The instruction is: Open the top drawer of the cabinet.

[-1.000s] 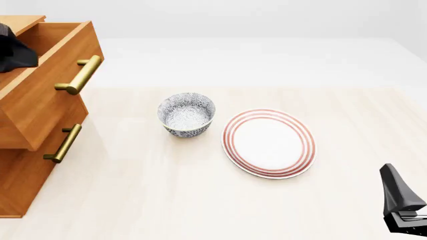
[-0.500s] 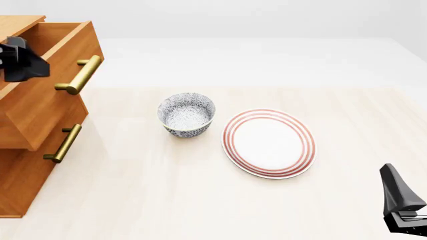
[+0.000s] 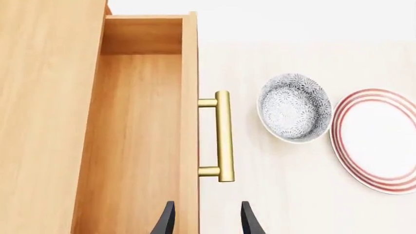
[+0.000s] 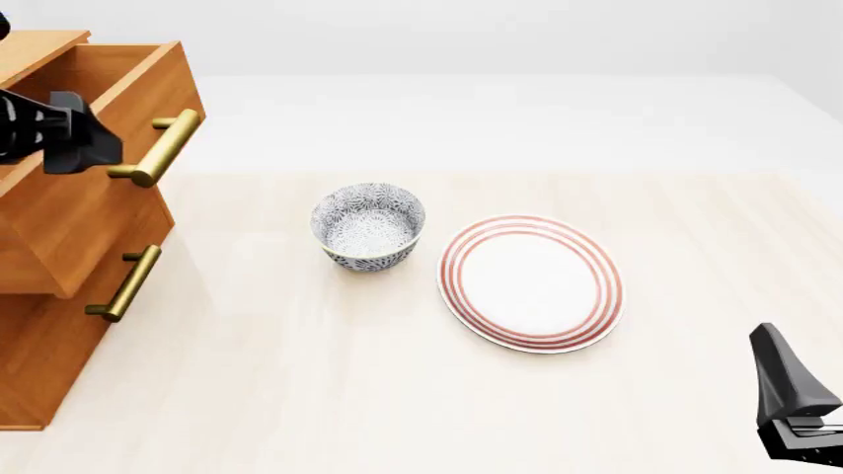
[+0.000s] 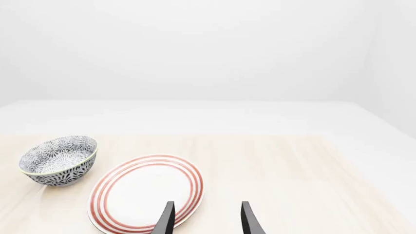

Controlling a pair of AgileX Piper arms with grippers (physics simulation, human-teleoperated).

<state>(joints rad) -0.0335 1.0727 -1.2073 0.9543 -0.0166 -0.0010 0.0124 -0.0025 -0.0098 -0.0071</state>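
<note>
The cabinet (image 4: 39,365) stands at the table's left edge. Its top drawer (image 4: 79,212) is pulled out, and its empty inside shows in the left wrist view (image 3: 140,136). The drawer's brass bar handle (image 4: 158,148) sticks out from its front panel and also shows in the left wrist view (image 3: 224,136). My left gripper (image 4: 82,143) hovers over the drawer's front edge, just behind the handle. In the left wrist view the left gripper (image 3: 206,222) is open and empty, with its fingers on either side of the front panel's line. My right gripper (image 4: 777,351) (image 5: 206,219) is open and empty at the near right.
A blue-patterned bowl (image 4: 369,225) (image 5: 58,161) sits mid-table, and a red-ringed white plate (image 4: 531,282) (image 5: 146,192) lies to its right. A lower drawer's brass handle (image 4: 125,283) is below the open drawer, and that drawer is closed.
My left gripper has moved right over the open drawer, from its back toward the front panel and handle. The drawer and the right arm have not moved.
</note>
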